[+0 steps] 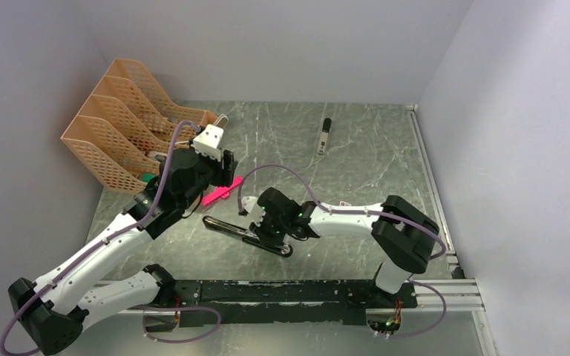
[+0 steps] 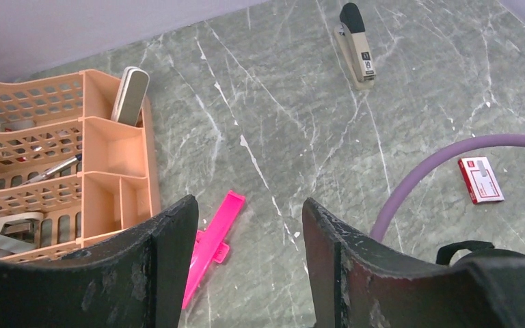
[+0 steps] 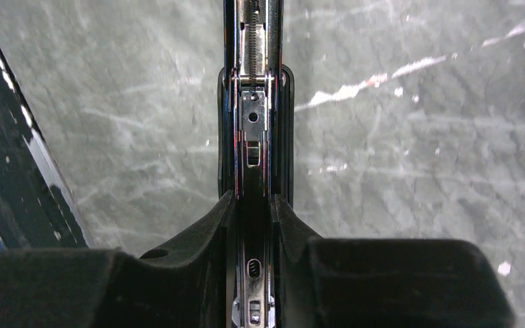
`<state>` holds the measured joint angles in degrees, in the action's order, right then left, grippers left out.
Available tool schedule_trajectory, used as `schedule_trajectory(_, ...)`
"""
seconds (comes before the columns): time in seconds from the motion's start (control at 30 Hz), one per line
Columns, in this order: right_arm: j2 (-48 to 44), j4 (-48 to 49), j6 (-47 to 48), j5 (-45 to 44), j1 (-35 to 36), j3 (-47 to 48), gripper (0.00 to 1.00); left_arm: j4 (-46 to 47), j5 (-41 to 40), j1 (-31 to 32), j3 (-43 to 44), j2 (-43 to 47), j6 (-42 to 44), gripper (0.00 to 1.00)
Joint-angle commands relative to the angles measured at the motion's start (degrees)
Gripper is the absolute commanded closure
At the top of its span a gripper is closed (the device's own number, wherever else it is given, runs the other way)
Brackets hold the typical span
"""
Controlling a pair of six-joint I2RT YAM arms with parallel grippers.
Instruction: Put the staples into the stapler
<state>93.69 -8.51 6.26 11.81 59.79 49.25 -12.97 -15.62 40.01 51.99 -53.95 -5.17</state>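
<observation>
Stapler (image 3: 253,147) clamped in right gripper (image 3: 253,203) (rail (image 3: 253,41) exposed); left gripper (image 2: 248,208) spread wide, empty.

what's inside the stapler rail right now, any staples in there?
Right wrist view: the open rail of the stapler shows a coiled spring and a metal pusher plate; no staple strip visible. The right pincer, shut on the stapler, covers the rail's sides lower down.
</observation>
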Motion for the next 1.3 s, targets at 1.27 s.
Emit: schedule_trajectory(1.27, 16.6, 7.6, -1.3, -11.0, -16.5, 16.4, 1.0, 0.4, 0.6, -0.7, 0.0, -2.1, -0.7, 0.39)
